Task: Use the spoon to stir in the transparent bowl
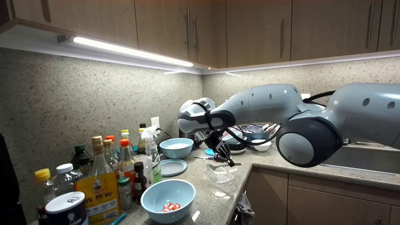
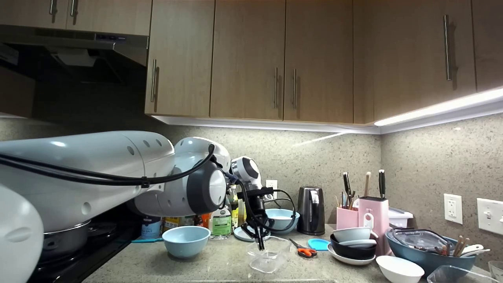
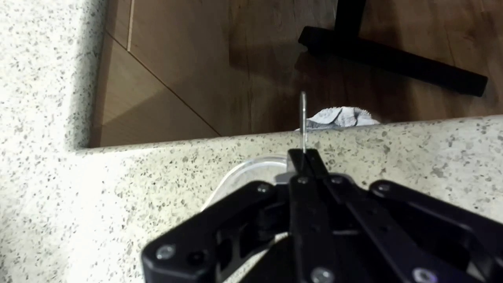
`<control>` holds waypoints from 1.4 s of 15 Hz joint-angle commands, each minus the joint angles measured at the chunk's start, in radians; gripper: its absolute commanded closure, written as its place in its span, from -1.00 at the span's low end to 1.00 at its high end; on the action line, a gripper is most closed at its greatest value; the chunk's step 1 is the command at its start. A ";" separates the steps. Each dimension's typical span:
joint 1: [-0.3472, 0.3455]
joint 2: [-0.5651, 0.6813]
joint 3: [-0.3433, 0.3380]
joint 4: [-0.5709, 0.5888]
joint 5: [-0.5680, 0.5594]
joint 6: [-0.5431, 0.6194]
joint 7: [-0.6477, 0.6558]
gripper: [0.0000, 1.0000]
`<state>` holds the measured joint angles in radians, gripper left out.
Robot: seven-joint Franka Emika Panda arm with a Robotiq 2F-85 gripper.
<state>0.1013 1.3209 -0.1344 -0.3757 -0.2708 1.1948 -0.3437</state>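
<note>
The transparent bowl [image 1: 223, 179] stands on the counter near its front edge; it also shows in an exterior view [image 2: 267, 265]. In the wrist view, part of its rim [image 3: 235, 173] shows beside and below the jaws; the rest is hidden by the gripper. My gripper [image 3: 303, 159] is shut on the thin metal spoon [image 3: 303, 118], whose one end sticks out past the fingertips. In an exterior view, the gripper [image 1: 230, 163] is over the bowl, with the spoon [image 1: 237, 164] lying nearly level across the fingertips. The gripper [image 2: 261, 247] points down at the bowl. I cannot tell whether the spoon touches the bowl.
A light-blue bowl [image 1: 168, 216] with red-and-white bits stands nearer the stove. Another light-blue bowl [image 1: 177, 153], a plate [image 1: 172, 167] and several bottles [image 1: 126, 159] line the wall. Orange-handled scissors [image 2: 307, 252] and a blue lid [image 2: 318, 244] lie beside the bowl. The counter edge [image 3: 188, 145] is close.
</note>
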 commanded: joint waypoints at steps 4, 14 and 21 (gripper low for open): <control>0.005 -0.025 -0.070 -0.044 -0.048 0.190 0.062 0.99; -0.014 -0.030 -0.152 -0.082 -0.019 0.045 0.214 0.99; 0.020 -0.038 -0.110 -0.055 0.021 -0.194 0.205 0.99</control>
<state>0.1034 1.3220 -0.2637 -0.4064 -0.2787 1.0654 -0.1575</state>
